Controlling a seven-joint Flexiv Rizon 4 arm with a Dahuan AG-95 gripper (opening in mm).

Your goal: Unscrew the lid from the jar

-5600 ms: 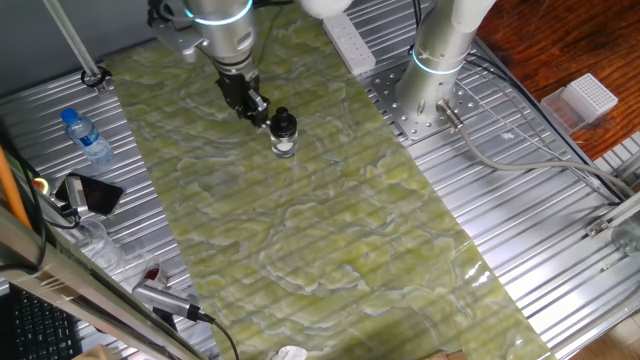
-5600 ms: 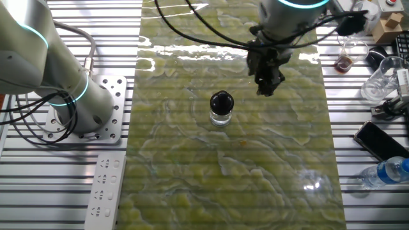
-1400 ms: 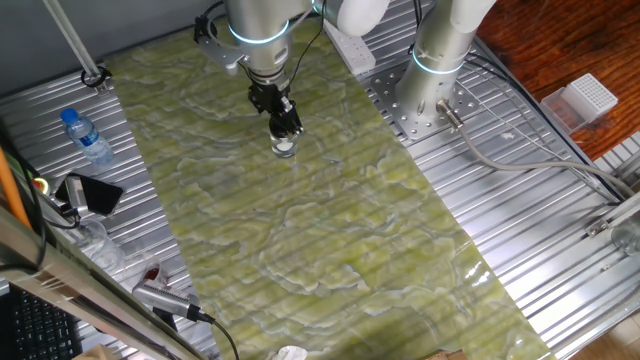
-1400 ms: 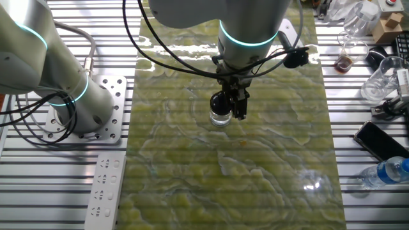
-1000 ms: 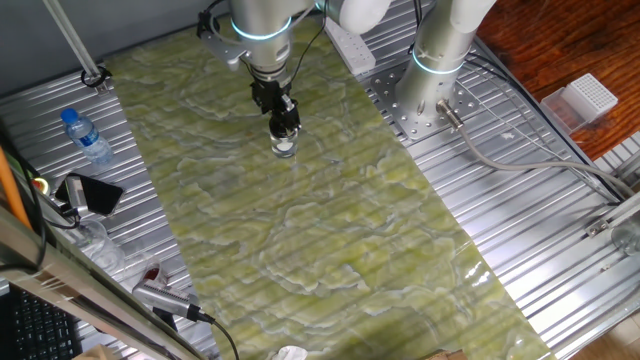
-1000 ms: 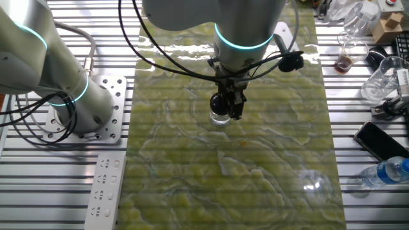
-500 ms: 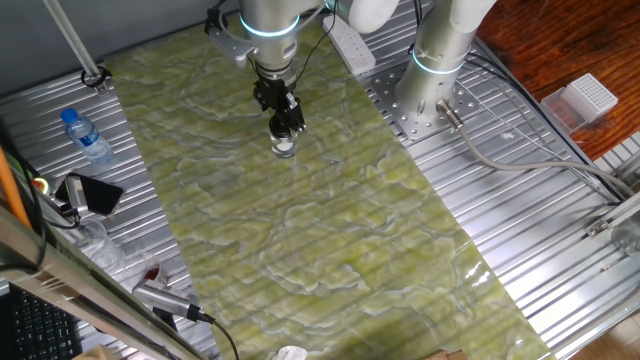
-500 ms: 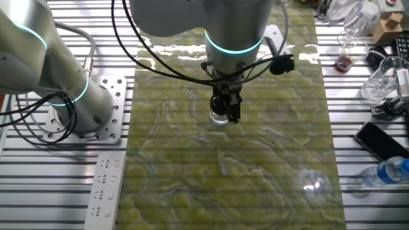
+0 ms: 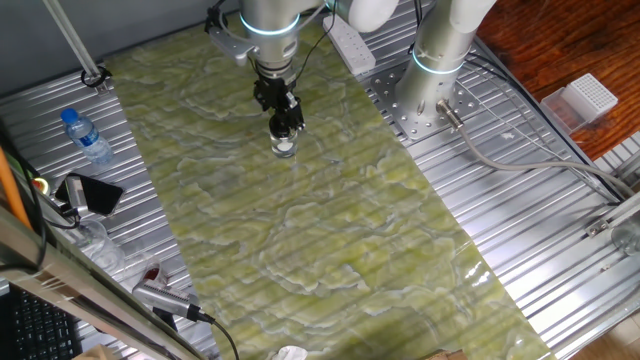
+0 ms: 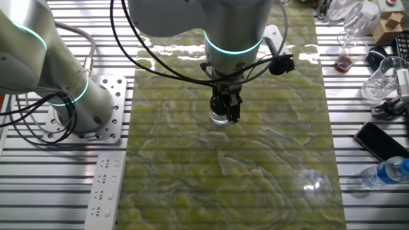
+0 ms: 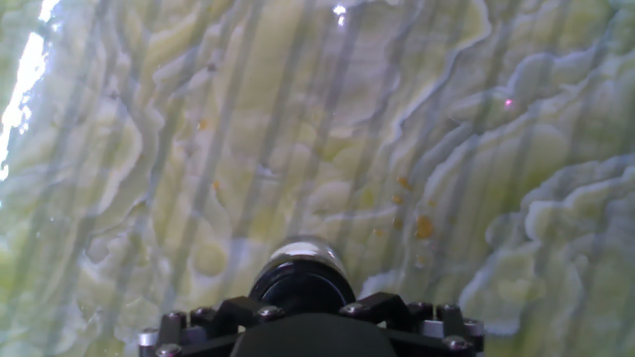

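Observation:
The small clear glass jar (image 9: 285, 148) stands upright on the green marbled mat (image 9: 300, 230), towards its far end. It also shows in the other fixed view (image 10: 218, 119). Its black lid (image 10: 219, 103) sits on top and fills the bottom middle of the hand view (image 11: 301, 282). My gripper (image 9: 284, 127) points straight down over the jar, its fingers (image 10: 234, 108) open at the sides of the lid. Most of the lid is hidden by the fingers in the fixed views. The jar's body is partly hidden in the hand view.
A blue-capped water bottle (image 9: 86, 137) and a phone (image 9: 92, 195) lie on the metal table left of the mat. A white power strip (image 9: 348, 40) and a second arm's base (image 9: 432, 75) stand right of the jar. Glassware (image 10: 382, 80) sits near the mat's edge.
Over the last seconds my gripper came from beside the jar down onto the lid. Since then the wrist has shifted slightly above it while the fingers stay at the lid. The jar stays in place.

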